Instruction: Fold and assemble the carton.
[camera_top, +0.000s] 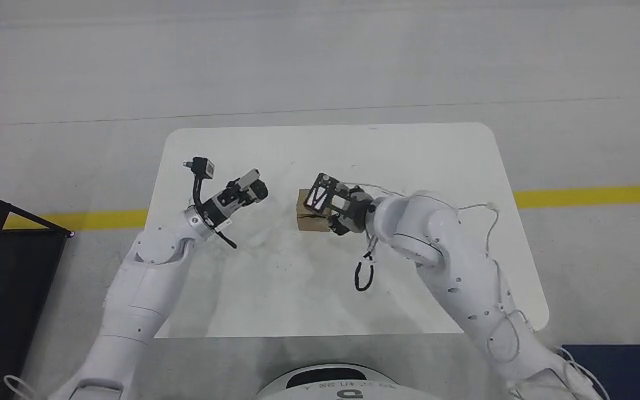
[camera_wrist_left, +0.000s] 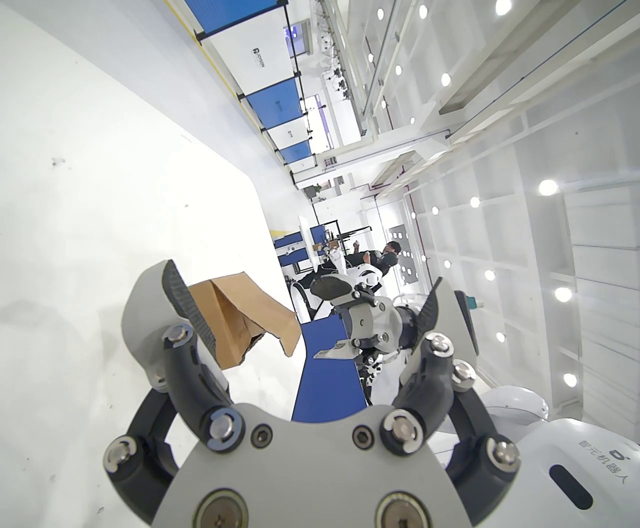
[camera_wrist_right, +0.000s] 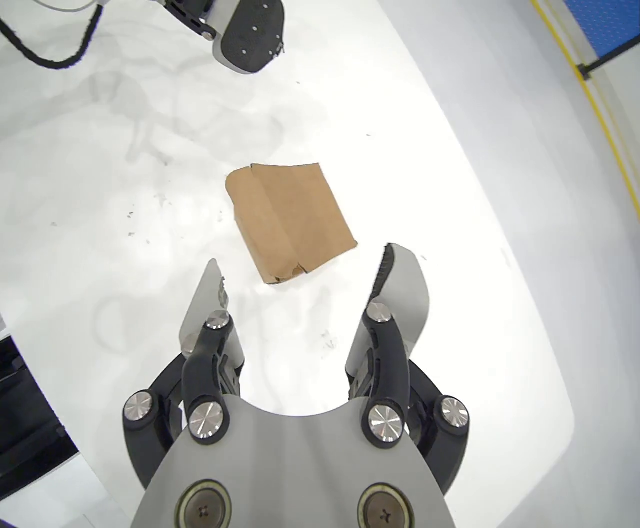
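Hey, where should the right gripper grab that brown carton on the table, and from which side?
Probably take the carton across its two long side edges, coming down from above with the open right gripper. Its broad face is up and looks narrower than the jaw gap. Avoid the loose flap at the end facing the left gripper.

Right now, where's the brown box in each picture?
Top view: the carton sits in the middle, beside the right pincer, apart from the left pincer.
Left wrist view: the carton shows just past one fingertip of the open left pincer.
Right wrist view: the carton lies just ahead of the open right pincer.
Shared landmark: the white table beneath it.
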